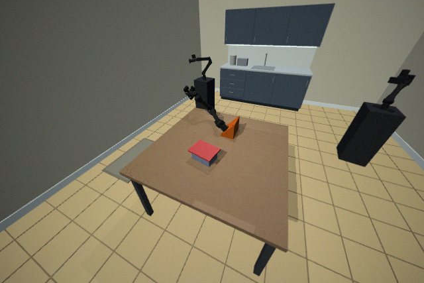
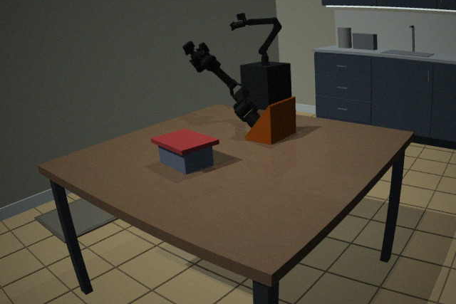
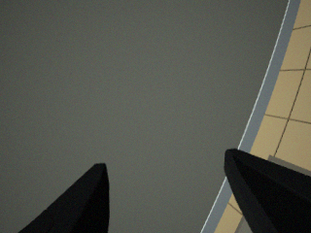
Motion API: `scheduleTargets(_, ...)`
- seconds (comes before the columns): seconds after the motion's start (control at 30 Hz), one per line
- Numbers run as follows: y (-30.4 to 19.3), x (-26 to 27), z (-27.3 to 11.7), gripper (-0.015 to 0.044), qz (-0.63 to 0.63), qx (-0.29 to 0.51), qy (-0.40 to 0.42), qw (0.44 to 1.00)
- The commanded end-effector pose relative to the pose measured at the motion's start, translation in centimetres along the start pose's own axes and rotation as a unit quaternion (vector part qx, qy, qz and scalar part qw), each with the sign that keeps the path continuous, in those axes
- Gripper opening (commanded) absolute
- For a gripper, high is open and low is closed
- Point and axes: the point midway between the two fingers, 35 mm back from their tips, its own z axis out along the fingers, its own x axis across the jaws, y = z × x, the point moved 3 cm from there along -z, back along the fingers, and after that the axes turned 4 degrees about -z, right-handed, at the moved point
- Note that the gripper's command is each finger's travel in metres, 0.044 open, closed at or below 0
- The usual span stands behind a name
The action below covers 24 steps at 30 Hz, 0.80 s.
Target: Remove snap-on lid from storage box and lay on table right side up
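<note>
A red snap-on lid [image 1: 204, 150] [image 2: 184, 140] sits closed on a grey-blue storage box [image 1: 203, 162] [image 2: 184, 162] near the middle of the brown table [image 1: 239, 187] [image 2: 276, 190]. My gripper [image 1: 186, 90] [image 2: 189, 47] [image 3: 167, 166] is raised in the air beyond the table's far edge, well away from the box, and points at the grey wall. Its fingers stand partly apart with nothing between them. The wrist view shows only the wall, the baseboard and a strip of floor; the box and lid are not in it.
An orange wedge [image 1: 232, 129] [image 2: 276, 122] stands on the table by my arm's base. A black pedestal with a camera arm [image 1: 205, 91] [image 2: 265, 83] stands behind the table, another pedestal [image 1: 370, 132] to the right. A grey mat [image 1: 128, 160] [image 2: 80, 216] lies on the floor.
</note>
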Motion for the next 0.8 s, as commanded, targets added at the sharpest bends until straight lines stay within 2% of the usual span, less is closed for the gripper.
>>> scheduleTargets(0.0,-3.5,5.9,-1.9,0.0235,0.039,0.056,0.084,0.994)
scheduleTargets(0.2,-6.6,11.3,-4.6,0.0235,0.066,0.102,0.176,0.977)
scheduleTargets(0.43,-10.0,16.0,-8.4,0.0235,0.111,0.183,0.237,0.948)
scheduleTargets(0.7,-15.6,21.9,-16.7,0.0235,0.143,0.326,0.315,0.88)
scheduleTargets(0.77,-16.1,22.4,-17.6,0.0235,0.148,0.342,0.318,0.872)
